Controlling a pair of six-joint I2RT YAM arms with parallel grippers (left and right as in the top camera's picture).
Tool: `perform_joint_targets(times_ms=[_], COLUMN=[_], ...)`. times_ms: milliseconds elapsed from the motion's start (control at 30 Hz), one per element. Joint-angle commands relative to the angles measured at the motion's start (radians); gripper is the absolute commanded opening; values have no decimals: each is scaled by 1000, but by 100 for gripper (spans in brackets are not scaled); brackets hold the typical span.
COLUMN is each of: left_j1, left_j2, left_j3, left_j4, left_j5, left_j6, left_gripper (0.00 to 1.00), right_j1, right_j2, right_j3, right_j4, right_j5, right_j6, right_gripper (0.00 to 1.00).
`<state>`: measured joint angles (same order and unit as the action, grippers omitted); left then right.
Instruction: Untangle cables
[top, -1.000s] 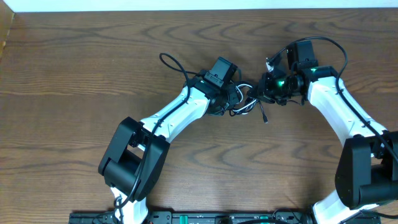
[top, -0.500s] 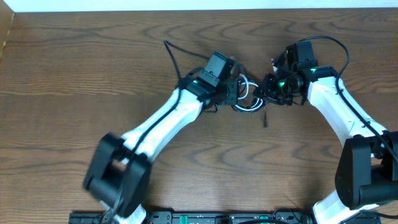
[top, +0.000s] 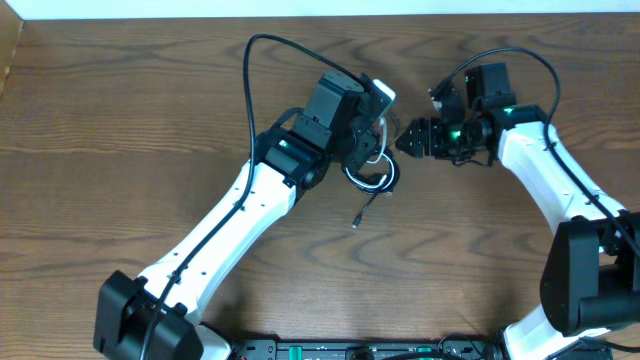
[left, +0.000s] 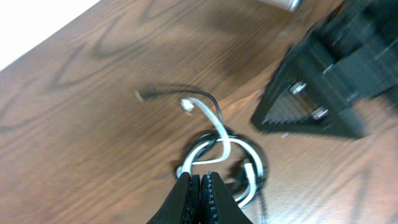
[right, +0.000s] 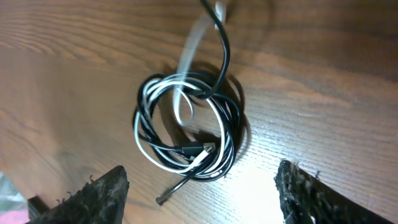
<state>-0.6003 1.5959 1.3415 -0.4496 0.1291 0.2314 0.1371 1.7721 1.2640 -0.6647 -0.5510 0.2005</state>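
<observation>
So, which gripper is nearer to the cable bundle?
Left. The left gripper is shut on nothing, above the cable bundle; the right gripper stands open, apart from it, not touching.

Even, fairly bright overhead light leaves soft shadows beneath the arms, and that view is sharp. The left wrist view is smeared by motion blur. In the right wrist view, glare whitens the table (right: 261, 186) beside the cables (right: 202, 149), whose rising white strand blurs.

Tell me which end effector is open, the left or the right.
The right end effector: its jaws stand wide apart, empty. The left end effector is shut on nothing.
</observation>
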Motion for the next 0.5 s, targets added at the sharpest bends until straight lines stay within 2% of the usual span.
perform_joint_targets(times_ms=[0, 133, 200, 267, 300, 467], left_j1=[4, 4, 4, 4, 4, 5], left_j2=[14, 34, 57, 92, 113, 223], left_j3=[4, 4, 4, 4, 4, 4], left_j4=[-6, -21, -43, -68, -79, -104], left_j5=[-67, -67, -67, -67, -67, -67], left_j6=[108, -10, -109, -251, -331, -676], left_gripper=[7, 8, 13, 17, 22, 23], right_j1=[-34, -56, -74, -89, -95, -97], right_j2=[-7, -7, -7, -7, -7, -7], right_j3=[47, 48, 48, 48, 48, 48], right_j4=[-13, -25, -34, -36, -36, -36], right_j5=[-47, 16, 79, 89, 89, 89], right_j6=[-45, 14, 76, 101, 111, 110], right_gripper=[73, 73, 73, 73, 73, 73])
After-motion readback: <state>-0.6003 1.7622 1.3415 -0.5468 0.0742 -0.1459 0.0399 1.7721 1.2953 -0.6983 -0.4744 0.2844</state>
